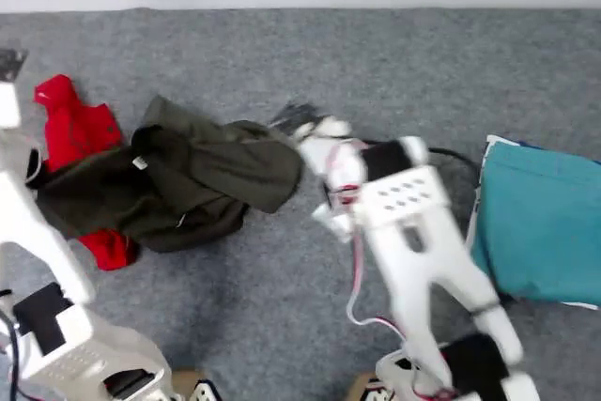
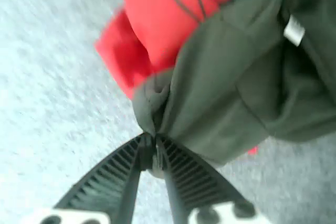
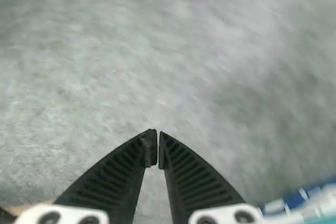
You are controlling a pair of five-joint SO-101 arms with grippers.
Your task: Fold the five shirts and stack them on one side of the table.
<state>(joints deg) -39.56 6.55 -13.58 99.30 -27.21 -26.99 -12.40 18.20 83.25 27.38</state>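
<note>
A dark olive shirt (image 1: 188,176) lies crumpled at the table's left, partly on top of a red shirt (image 1: 75,129). My left gripper (image 2: 156,148) is shut on a bunched edge of the olive shirt (image 2: 236,87), with the red shirt (image 2: 157,19) just beyond; in the high view that grip is at the shirt's left corner (image 1: 39,183). My right gripper (image 3: 152,148) is shut with nothing in it, hovering over bare grey mat beside the olive shirt's right edge (image 1: 296,121). A folded teal shirt (image 1: 540,223) rests at the right side.
The grey mat (image 1: 376,53) covers the whole table. A blue and white cloth edge (image 1: 493,143) peeks out from under the teal shirt. The right arm's cable (image 1: 357,288) hangs over the mat in front. Open mat stretches along the back.
</note>
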